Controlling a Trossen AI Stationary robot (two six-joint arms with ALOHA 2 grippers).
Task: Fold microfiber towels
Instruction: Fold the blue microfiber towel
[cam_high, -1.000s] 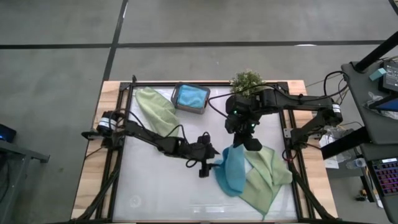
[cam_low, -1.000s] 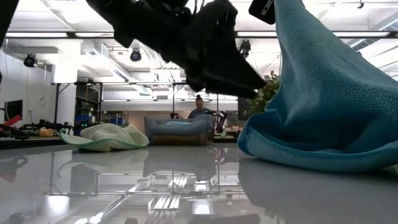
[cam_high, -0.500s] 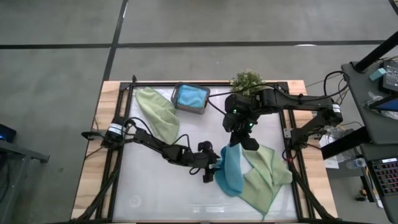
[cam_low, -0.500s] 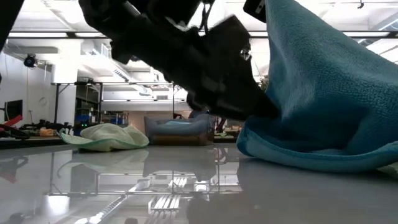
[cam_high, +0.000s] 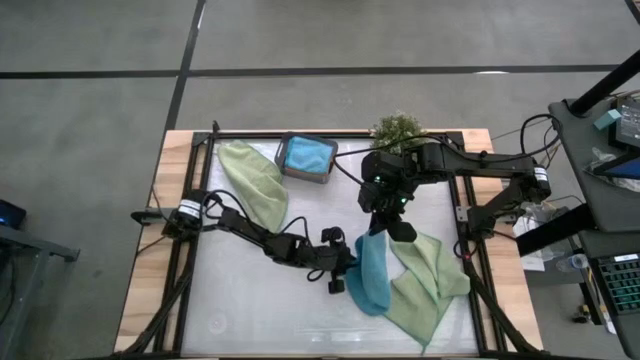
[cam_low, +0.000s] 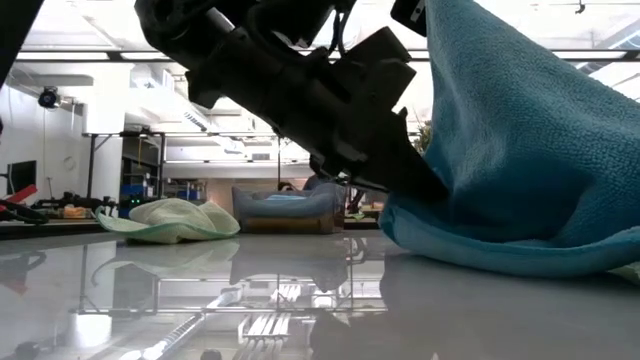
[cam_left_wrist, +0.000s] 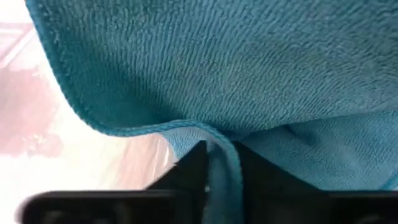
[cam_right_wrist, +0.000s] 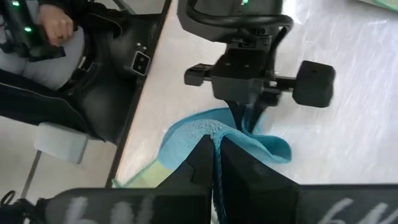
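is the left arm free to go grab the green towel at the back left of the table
Probably not yet: the left end effector is pinching the teal towel's edge, which the right end effector also holds up. The green towel itself lies unobstructed.

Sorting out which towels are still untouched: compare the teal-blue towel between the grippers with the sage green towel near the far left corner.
The teal-blue towel is pinched by both the left gripper and the right gripper, one part lifted; the far sage green towel lies loose, with no gripper on it. The teal-blue towel overlaps another green towel; the far sage green towel lies alone. Both look like soft, plain cloths and are unfolded.
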